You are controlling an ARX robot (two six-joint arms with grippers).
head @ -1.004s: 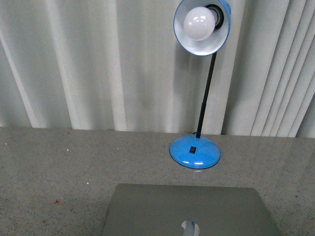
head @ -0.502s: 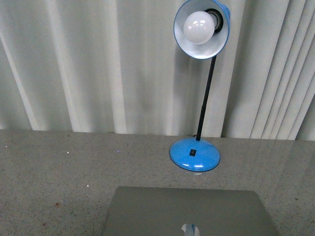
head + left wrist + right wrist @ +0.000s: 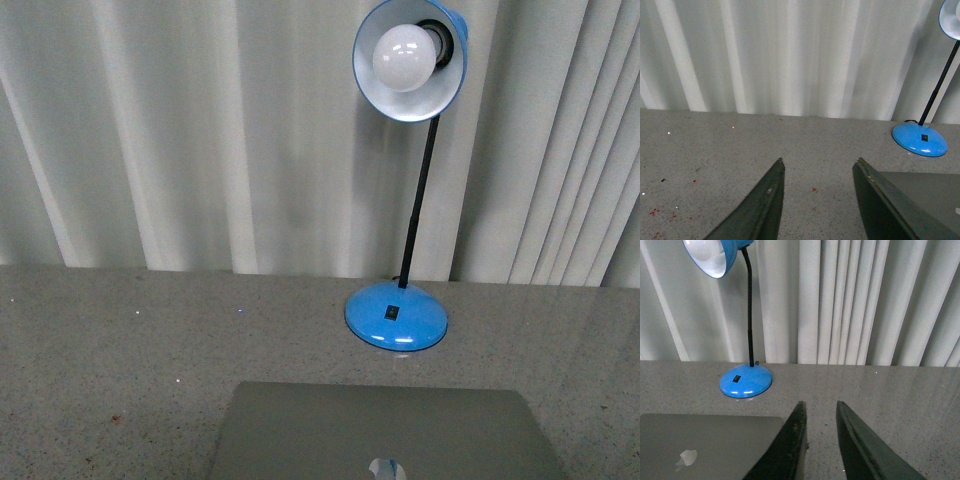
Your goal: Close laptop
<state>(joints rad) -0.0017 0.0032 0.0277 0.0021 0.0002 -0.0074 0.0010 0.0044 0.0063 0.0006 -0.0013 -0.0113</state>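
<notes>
Laptop (image 3: 385, 430) lid looks down flat, closing seemingly done.
Left gripper (image 3: 817, 167) jaws apart, right gripper (image 3: 819, 407) slightly parted, both empty; next likely retract, avoiding blue desk lamp (image 3: 396, 312).

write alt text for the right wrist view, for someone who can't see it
A grey laptop lies lid down, logo up, on a speckled grey table, beside the right gripper, whose two dark fingers are parted and hold nothing. Behind the laptop stands a blue desk lamp with a black neck, in front of pale pleated curtains.
</notes>
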